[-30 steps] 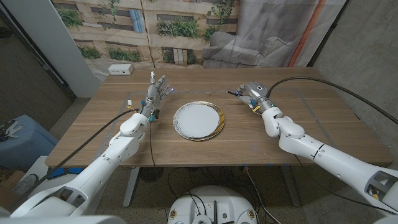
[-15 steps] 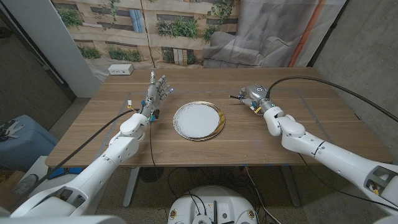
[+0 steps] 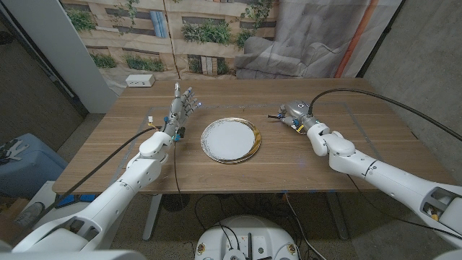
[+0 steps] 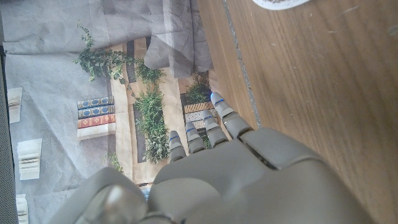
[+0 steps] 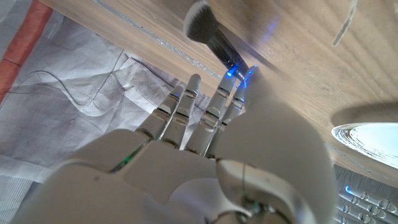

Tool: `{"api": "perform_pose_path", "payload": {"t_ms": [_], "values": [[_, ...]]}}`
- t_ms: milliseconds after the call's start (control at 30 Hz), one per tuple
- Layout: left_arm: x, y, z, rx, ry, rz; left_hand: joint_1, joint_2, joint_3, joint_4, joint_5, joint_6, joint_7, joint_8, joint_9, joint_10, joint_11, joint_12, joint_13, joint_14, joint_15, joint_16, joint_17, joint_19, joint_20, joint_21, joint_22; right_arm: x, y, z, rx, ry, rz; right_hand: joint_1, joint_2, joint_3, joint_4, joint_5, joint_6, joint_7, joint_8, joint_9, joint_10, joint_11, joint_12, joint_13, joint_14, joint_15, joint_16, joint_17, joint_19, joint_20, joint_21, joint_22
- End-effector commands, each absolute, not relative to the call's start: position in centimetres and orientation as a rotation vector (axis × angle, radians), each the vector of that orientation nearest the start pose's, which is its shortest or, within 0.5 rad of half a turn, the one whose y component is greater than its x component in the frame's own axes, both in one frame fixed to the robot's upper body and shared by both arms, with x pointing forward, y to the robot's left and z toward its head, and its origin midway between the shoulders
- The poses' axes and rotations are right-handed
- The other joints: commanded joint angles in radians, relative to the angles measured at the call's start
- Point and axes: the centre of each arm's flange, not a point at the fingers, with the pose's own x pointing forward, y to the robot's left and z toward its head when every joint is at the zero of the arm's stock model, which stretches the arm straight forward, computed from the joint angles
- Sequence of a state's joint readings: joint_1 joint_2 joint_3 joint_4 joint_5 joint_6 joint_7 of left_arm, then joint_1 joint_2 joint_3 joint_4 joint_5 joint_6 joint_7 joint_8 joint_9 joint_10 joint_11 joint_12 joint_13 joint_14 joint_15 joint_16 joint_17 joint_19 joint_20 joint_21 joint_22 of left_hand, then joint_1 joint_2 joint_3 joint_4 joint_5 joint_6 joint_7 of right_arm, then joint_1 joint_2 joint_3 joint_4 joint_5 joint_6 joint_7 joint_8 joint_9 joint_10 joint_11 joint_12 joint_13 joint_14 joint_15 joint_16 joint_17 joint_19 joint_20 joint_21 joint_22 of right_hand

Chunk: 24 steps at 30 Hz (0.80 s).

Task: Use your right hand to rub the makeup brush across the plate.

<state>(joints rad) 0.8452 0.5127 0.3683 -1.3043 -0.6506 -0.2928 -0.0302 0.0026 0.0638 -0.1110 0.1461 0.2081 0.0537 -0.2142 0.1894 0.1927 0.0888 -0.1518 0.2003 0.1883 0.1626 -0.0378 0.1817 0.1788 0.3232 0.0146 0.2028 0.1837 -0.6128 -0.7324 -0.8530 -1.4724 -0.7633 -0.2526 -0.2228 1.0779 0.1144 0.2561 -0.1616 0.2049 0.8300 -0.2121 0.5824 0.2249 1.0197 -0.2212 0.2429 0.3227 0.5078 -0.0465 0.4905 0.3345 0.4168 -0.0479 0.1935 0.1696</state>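
While the right hand [image 3: 294, 113] reaches with fingers [image 5: 194, 87] partly closed, the makeup brush [image 5: 212, 36] is held at their tips. The plate [image 3: 231, 140] sits beside that hand; the left hand [image 3: 182, 108] stands open, idle.

White box [image 3: 140, 80] at the wooden table's [image 3: 375, 144] far left; plant-print backdrop [image 3: 180, 29] behind
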Motion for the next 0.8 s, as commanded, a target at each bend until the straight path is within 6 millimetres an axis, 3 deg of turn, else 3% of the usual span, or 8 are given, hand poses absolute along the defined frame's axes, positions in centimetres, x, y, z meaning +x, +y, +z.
{"api": "perform_pose_path", "payload": {"t_ms": [33,467,800], "values": [[65.2,29.1,-2.9,-0.041,-0.595,-0.207,0.001,0.013,-0.005,0.003,0.006,0.0,-0.007,0.007,0.002,0.002,-0.004,0.007,0.003,0.009,-0.013,0.003,0.002,0.008,0.004,0.007,0.005,66.4,-22.7,-1.5,-1.686,-0.599,-0.155,-0.001,-0.001,-0.001,0.001,0.003,-0.008,-0.001,-0.001,0.003,-0.007,0.001,0.004,0.0,0.001,-0.166,-0.001,0.003,0.005,-0.019,0.007,0.005],[65.1,29.1,-2.9,-0.041,-0.595,-0.207,0.001,0.013,-0.005,0.003,0.006,0.0,-0.007,0.007,0.002,0.002,-0.006,0.007,0.003,0.009,-0.013,0.003,0.002,0.009,0.004,0.007,0.005,66.0,-22.4,-0.7,-1.68,-0.583,-0.117,-0.014,-0.017,-0.013,0.003,0.002,-0.051,-0.002,-0.018,0.003,-0.044,0.002,-0.016,-0.007,-0.027,-0.16,-0.016,0.002,-0.003,-0.009,0.005,0.005],[65.2,29.1,-2.9,-0.041,-0.595,-0.207,0.001,0.013,-0.006,0.003,0.006,0.0,-0.007,0.007,0.002,0.003,-0.004,0.007,0.003,0.01,-0.013,0.003,0.002,0.009,0.004,0.007,0.005,65.6,-22.1,-0.5,-1.685,-0.567,-0.105,-0.057,-0.051,-0.047,0.01,0.005,-0.148,-0.006,-0.066,-0.002,-0.146,0.002,-0.04,-0.008,-0.095,-0.151,-0.036,0.01,-0.028,0.018,0.002,0.005]]}}
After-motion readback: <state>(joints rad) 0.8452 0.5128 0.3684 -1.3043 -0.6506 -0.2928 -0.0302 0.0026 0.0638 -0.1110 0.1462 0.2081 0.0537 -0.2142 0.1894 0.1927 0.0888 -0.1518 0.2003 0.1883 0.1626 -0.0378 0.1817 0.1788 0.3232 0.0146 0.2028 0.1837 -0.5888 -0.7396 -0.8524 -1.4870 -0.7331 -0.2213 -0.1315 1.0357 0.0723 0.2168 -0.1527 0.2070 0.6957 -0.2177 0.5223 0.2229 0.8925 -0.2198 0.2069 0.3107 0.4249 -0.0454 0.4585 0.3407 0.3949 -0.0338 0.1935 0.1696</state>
